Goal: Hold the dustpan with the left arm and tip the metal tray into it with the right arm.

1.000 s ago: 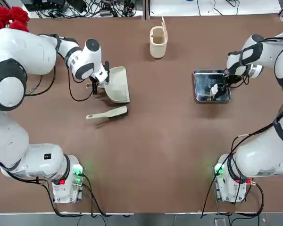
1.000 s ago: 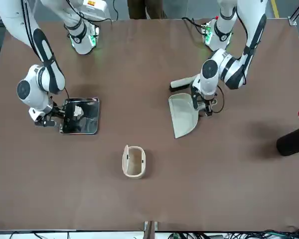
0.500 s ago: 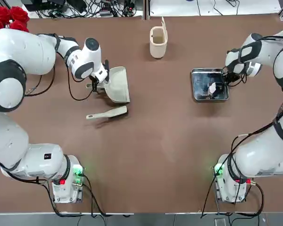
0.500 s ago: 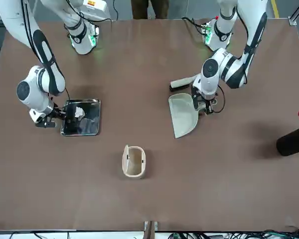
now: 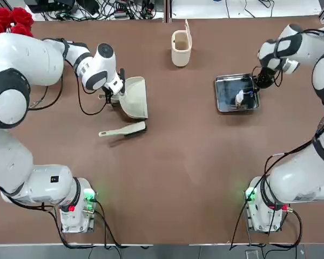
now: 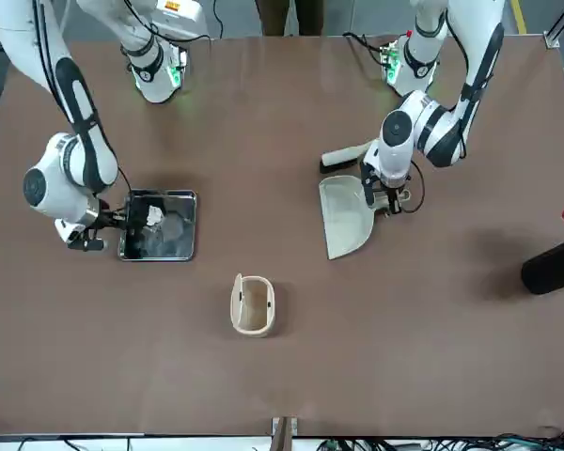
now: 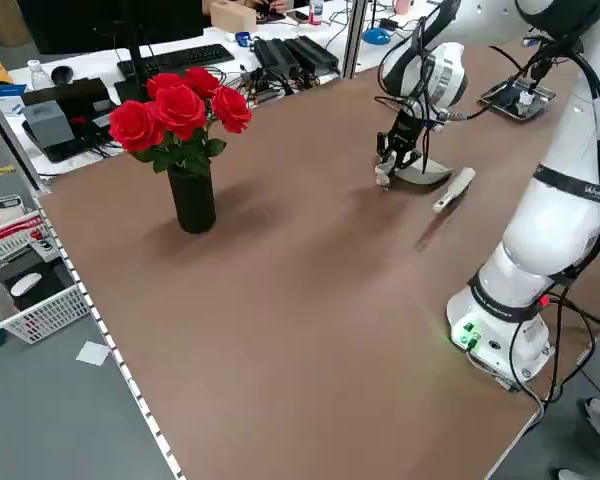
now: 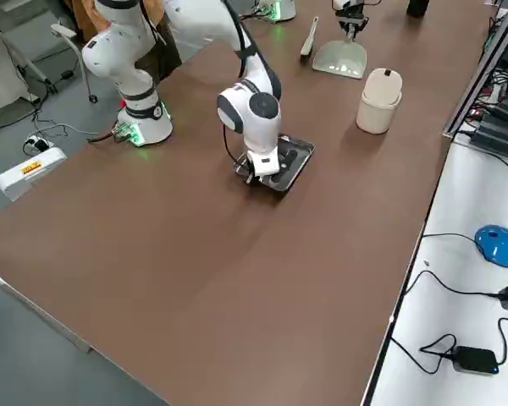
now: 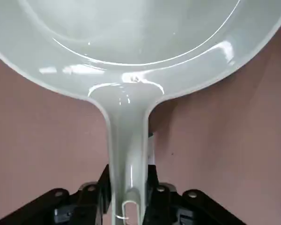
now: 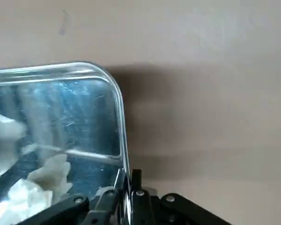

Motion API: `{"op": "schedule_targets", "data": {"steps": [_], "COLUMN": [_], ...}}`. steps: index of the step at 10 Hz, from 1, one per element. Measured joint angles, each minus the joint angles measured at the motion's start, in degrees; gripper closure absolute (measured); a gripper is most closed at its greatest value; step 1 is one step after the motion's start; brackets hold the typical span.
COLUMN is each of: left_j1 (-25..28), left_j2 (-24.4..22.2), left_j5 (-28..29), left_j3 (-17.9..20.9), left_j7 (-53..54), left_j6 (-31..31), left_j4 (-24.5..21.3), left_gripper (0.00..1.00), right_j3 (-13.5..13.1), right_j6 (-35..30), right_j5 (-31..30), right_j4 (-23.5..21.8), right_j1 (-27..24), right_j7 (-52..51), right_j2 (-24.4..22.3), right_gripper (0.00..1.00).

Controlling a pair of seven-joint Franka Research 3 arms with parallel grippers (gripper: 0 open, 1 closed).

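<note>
Left wrist view: the dustpan's handle is gripped by the left gripper (image 9: 129,192) at the bottom centre; from overhead, the dustpan (image 5: 134,98) is seen upper left. In the right wrist view, the metal tray's rim (image 10: 120,110) is pinched by the right gripper (image 10: 128,180), crumpled white paper (image 10: 33,192) inside at lower left.

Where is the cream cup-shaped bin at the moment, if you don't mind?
In the top view, the bin stands near the far edge, between dustpan and tray.
</note>
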Motion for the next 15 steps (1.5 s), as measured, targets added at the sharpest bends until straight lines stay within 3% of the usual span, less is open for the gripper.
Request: {"op": "schedule_targets", "data": {"steps": [4,10,12,15], "left_j1": [0.04,-0.11,-2.11,-7.80], "left_j2": [-1.56,-1.75,1.78,9.14], "left_j5": [0.06,-0.06,-0.13,-0.13], "left_j3": [-0.70,-8.19,-10.57,-10.90], "left_j7": [1.43,-7.17,-11.55,-18.88], "left_j6": [-2.33,-5.67,-8.85,-14.41], "left_j4": [0.56,3.27,6.86,16.09], "left_gripper": [0.68,0.68,0.68,0.68], "right_j3": [-0.11,0.23,0.47,0.70], "right_j6": [-11.65,-29.48,-32.33,-36.01], "right_j5": [3.50,7.22,7.31,7.32], "right_j4": [7.48,20.58,23.25,26.51], "right_j1": [-0.72,-0.32,1.04,3.33], "right_j7": [-2.47,-0.66,2.65,7.23], "right_j2": [0.07,0.12,0.11,-0.24], "right_gripper": [0.95,0.95,0.95,0.95]}}
